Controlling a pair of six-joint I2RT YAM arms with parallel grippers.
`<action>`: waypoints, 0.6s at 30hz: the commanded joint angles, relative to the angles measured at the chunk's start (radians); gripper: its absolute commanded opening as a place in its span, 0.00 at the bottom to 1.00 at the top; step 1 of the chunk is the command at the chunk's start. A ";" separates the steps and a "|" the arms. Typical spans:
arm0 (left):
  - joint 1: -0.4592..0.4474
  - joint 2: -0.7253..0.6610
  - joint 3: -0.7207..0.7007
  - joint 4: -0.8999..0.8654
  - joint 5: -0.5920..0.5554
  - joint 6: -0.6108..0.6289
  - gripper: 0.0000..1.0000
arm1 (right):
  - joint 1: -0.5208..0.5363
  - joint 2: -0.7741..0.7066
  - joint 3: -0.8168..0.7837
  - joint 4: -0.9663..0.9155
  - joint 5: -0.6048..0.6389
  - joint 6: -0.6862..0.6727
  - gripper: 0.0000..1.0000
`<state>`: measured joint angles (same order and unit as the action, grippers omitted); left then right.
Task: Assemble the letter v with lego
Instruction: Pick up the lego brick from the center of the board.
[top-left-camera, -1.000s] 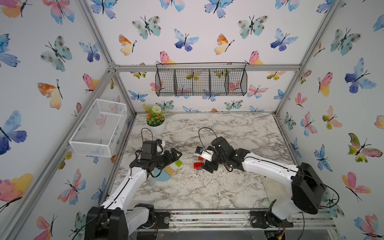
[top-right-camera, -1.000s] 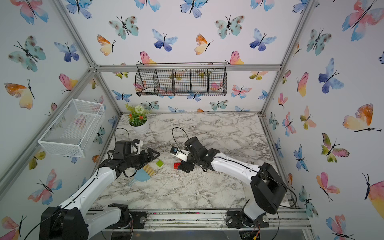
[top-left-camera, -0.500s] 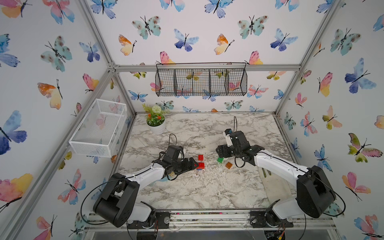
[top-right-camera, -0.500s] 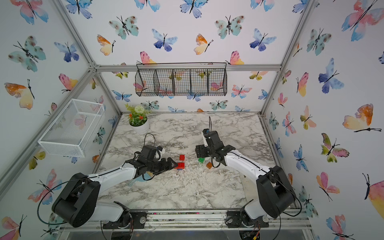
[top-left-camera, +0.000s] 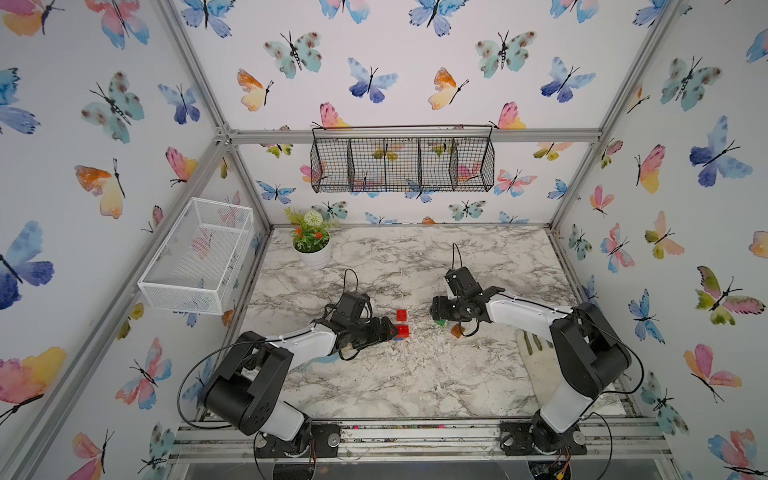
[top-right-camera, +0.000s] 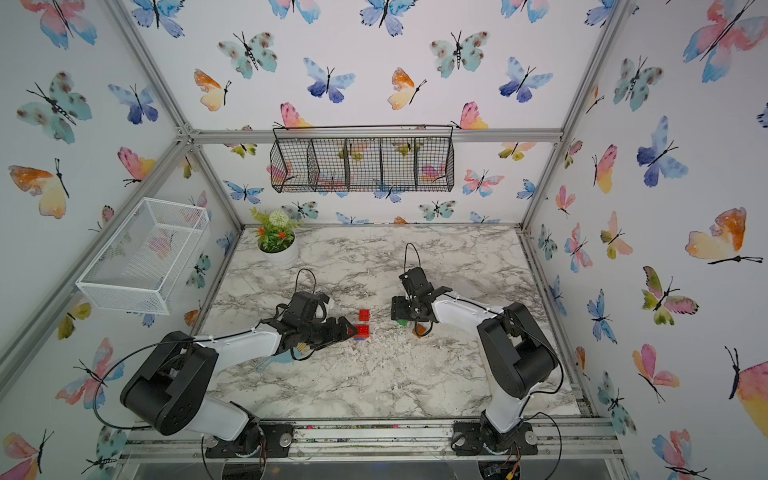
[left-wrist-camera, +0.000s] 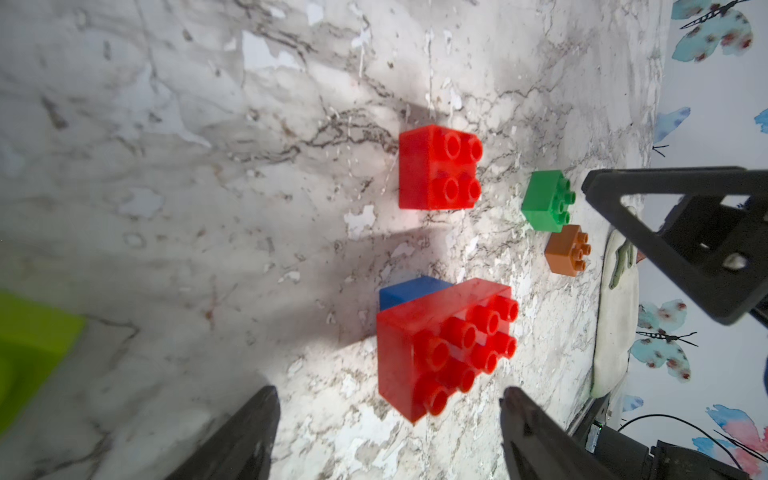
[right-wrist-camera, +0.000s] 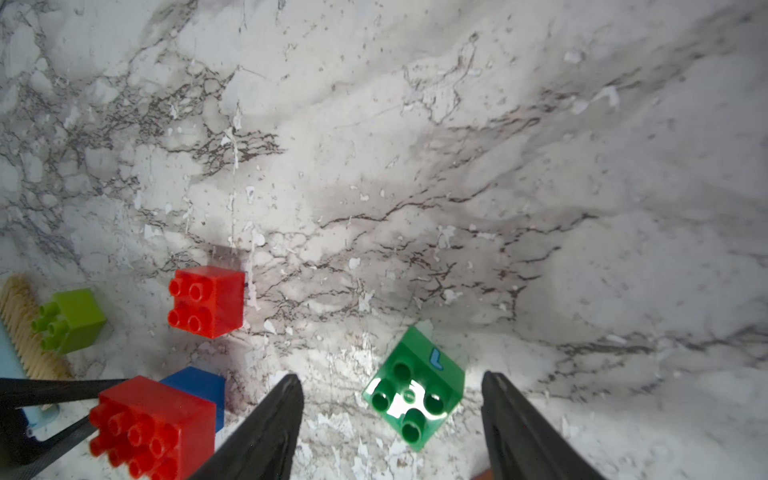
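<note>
Left gripper (left-wrist-camera: 388, 390) jaws stand apart, gripping nothing. The long red brick (left-wrist-camera: 444, 349) sits just ahead of the tips, stacked on the blue brick (left-wrist-camera: 409, 291). I can't tell whether it's fully seated on the blue one.

Right gripper (right-wrist-camera: 390, 376) is also spread and empty. It straddles the green brick (right-wrist-camera: 415, 390) with a gap on each side.

Other lego, mid-table on the marble top (right-wrist-camera: 498, 145):
- red square brick (left-wrist-camera: 436, 168), just beyond the stack
- orange brick (left-wrist-camera: 567, 249), beside green
- lime brick (right-wrist-camera: 70, 320), next to the hand brush (right-wrist-camera: 20, 324)

No V yet; red-on-blue is the only joint.

Step looks like a double pick. To do it well:
- Green sits corner-on to the right fingers, so yaw the wrist until the pads face flat sides. Otherwise it will probably spin out of the pinch.
- Go low and grip the walls, not the studs.
- Left should take the long red across its short width and centre it first. An off-centre squeeze could lever it off the blue.

Markings: no brand lettering legible on studs or sides. Green has one small blue printed mark on a side face, maybe a tick or an L, too small to call.
</note>
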<state>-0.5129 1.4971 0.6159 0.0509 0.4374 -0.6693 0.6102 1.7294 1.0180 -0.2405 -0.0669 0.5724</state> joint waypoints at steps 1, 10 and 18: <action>-0.007 0.030 0.017 0.011 -0.023 0.016 0.84 | 0.002 0.032 0.005 -0.012 0.018 0.032 0.70; -0.008 0.041 -0.007 0.029 -0.034 0.001 0.77 | 0.003 0.052 -0.013 0.007 -0.004 0.034 0.65; -0.008 0.048 -0.035 0.047 -0.044 -0.023 0.72 | 0.011 0.052 -0.020 -0.029 0.040 0.006 0.66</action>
<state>-0.5167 1.5215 0.6037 0.1169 0.4191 -0.6815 0.6147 1.7687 1.0138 -0.2401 -0.0574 0.5903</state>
